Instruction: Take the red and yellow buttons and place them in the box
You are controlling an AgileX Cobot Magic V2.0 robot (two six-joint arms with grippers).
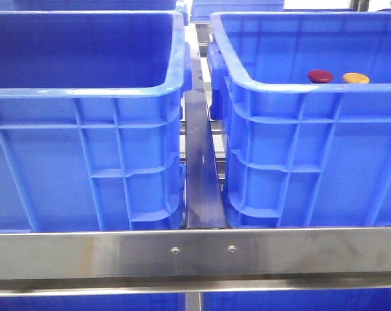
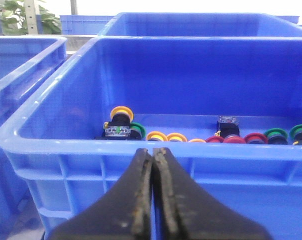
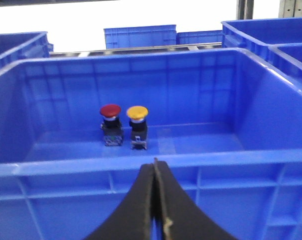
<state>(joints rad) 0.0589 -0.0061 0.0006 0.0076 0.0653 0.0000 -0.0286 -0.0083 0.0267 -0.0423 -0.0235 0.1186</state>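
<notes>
Front view: two blue crates are sitting side by side behind a steel rail (image 1: 195,254), with a metal strip (image 1: 201,168) running between them. The red button (image 1: 320,76) and the yellow button (image 1: 355,78) are showing just above the near rim of the right crate (image 1: 299,162), at the upper right of the frame; the left crate (image 1: 85,162) is filling the left half. Seen from the right wrist, both buttons are standing upright on dark bases, side by side on that crate's floor, while the right gripper (image 3: 154,200) is hanging outside the near wall, fingers pressed together and holding nothing. The left gripper (image 2: 152,195) is likewise sitting closed and empty before another crate (image 2: 66,165) of mixed coloured buttons (image 2: 201,136).
</notes>
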